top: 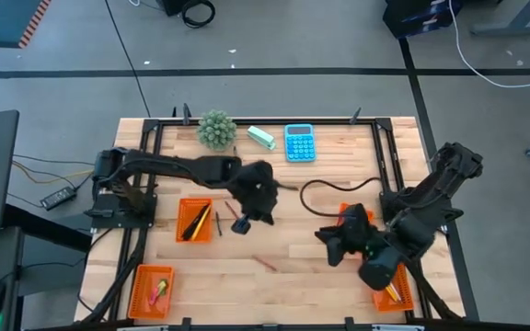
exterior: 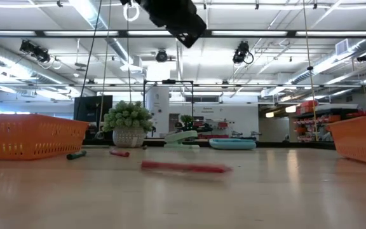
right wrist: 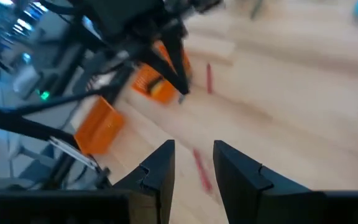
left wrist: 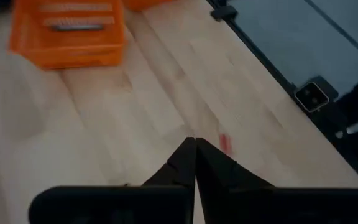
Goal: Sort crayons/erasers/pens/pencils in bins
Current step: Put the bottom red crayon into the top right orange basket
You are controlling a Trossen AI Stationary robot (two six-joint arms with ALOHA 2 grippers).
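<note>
High view showed the left tool (top: pixel 244 223) over the middle of the surface (top: pixel 283 276), just right of the bin (top: pixel 194 220) holding pencils and a dark pen. Its fingers (left wrist: pixel 185 163) were pressed together with nothing between them, as the left wrist view made plain. Two crayons (top: pixel 219 222) lay between that bin and the tool, and another crayon (top: pixel 265 263) lay alone nearer the front edge; the low view showed it flat on the wood (exterior: pixel 184 167), with a further red crayon (exterior: pixel 120 153) and a dark pen (exterior: pixel 76 154) beyond it. The right tool (top: pixel 331 246) hung over the right side beside a bin (top: pixel 346 214) largely hidden by the arm, its fingers (right wrist: pixel 160 165) set partly apart and empty, pointing toward the lone crayon. A front-left bin (top: pixel 152 290) held small erasers, and a front-right bin (top: pixel 394 294) showed something yellow under the right arm. A plant (top: pixel 216 129), a mint block (top: pixel 261 137) and a calculator (top: pixel 300 142) stood along the far edge. Judging by this, most items were sorted and the stray crayons remained. The left tool, shut and empty, seemed between picks; it would need to open, drop over a crayon beside it, line its fingers across the stick, and close low enough to catch so thin a thing.
</note>
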